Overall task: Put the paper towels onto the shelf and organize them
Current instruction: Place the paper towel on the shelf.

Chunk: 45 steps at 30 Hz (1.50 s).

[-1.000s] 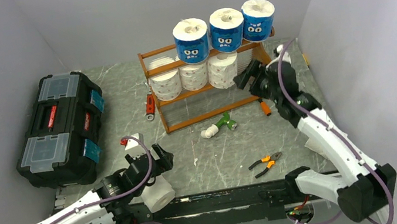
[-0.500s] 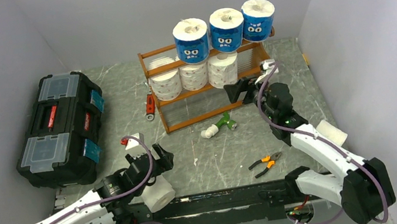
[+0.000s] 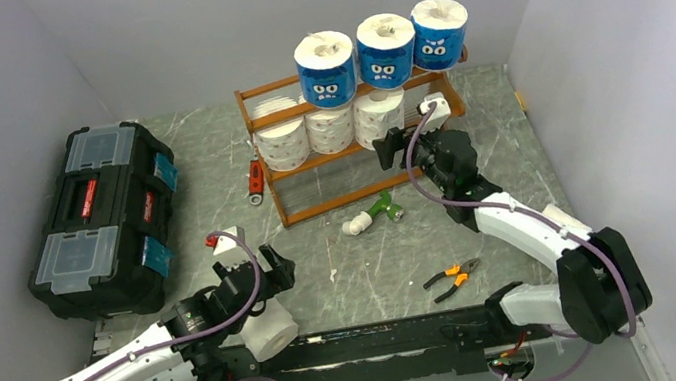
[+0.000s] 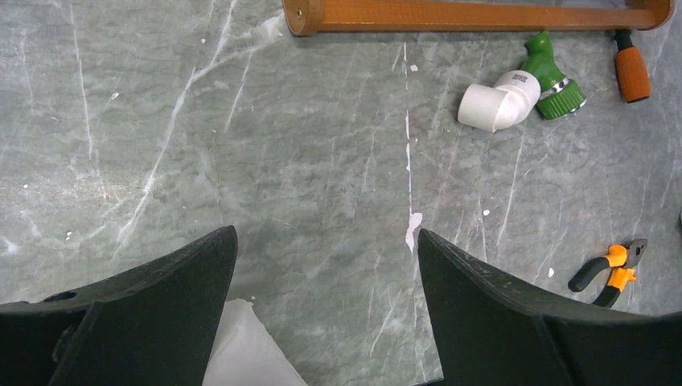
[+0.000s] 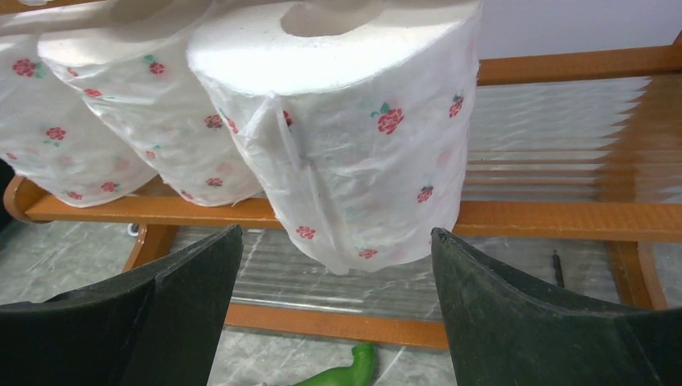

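The orange-brown shelf [image 3: 283, 87] stands at the back of the table. Three blue-wrapped paper towels [image 3: 326, 69] sit on its top tier and three white rolls [image 3: 330, 127] on the middle tier. My right gripper [image 3: 391, 150] is open and empty, just in front of the rightmost white roll [image 5: 354, 121], which overhangs the middle rail [image 5: 563, 219]. Another white roll [image 3: 269, 328] lies at the near table edge beside my left gripper [image 3: 267, 270], which is open and empty; a corner of that roll [image 4: 245, 354] shows by its left finger.
A black toolbox [image 3: 100, 216] with clear lids sits at the left. A green-and-white tool [image 3: 373, 214], orange-handled pliers [image 3: 453, 276], a red tool [image 3: 256, 180] and an orange-handled tool [image 4: 631, 68] lie on the grey marbled table around the shelf.
My right arm has swung left and forward from the shelf's right end to in front of the rightmost white roll. The left arm has not moved.
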### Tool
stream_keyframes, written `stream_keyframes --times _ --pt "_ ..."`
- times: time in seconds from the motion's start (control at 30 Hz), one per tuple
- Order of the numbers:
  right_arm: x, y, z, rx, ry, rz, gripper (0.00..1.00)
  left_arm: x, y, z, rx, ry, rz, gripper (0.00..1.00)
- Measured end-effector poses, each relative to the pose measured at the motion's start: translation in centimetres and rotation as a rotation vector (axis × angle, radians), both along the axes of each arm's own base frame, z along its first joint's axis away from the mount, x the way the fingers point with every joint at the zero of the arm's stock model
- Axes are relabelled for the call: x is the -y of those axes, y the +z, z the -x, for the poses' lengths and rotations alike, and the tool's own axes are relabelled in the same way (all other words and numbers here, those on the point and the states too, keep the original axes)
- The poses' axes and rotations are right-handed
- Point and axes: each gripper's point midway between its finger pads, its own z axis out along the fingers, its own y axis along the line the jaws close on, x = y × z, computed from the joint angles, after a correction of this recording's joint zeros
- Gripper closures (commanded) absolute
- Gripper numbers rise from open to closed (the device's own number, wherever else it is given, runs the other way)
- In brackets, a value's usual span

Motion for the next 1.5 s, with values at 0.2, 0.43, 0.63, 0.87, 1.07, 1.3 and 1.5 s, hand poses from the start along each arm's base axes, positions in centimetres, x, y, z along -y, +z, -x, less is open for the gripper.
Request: stream_keyframes --times 0.2,0.43,0.63,0.87,1.07,1.3,1.5 --pt "-0.4 -0.8 -1.3 -0.018 -0.007 0.012 0.13 0.0 -0.1 0.0 -0.001 0.0 -0.002 0.11" --pt "-0.5 -1.4 -2.9 -0.028 -0.035 0.024 0.18 -0.2 -0.2 0.0 -0.003 0.006 -0.01 0.11" --pt "-0.6 -1.5 -3.8 -0.029 -0.049 0.026 0.2 -0.3 -0.1 0.0 -0.003 0.009 -0.007 0.11" --pt "-0.6 -1.5 -4.7 -0.028 -0.065 0.027 0.2 -0.3 -0.1 0.0 -0.003 0.011 -0.008 0.11" --pt "-0.5 -1.6 -5.0 -0.027 -0.073 0.027 0.2 -0.4 -0.1 0.0 -0.003 0.011 -0.009 0.11" --pt "-0.4 -1.9 -5.7 -0.028 -0.084 0.027 0.21 -0.4 -0.2 0.0 -0.003 0.015 -0.015 0.11" --pt "-0.5 -2.1 -6.0 -0.027 -0.085 0.027 0.21 -0.5 -0.4 0.0 -0.005 0.017 -0.022 0.11"
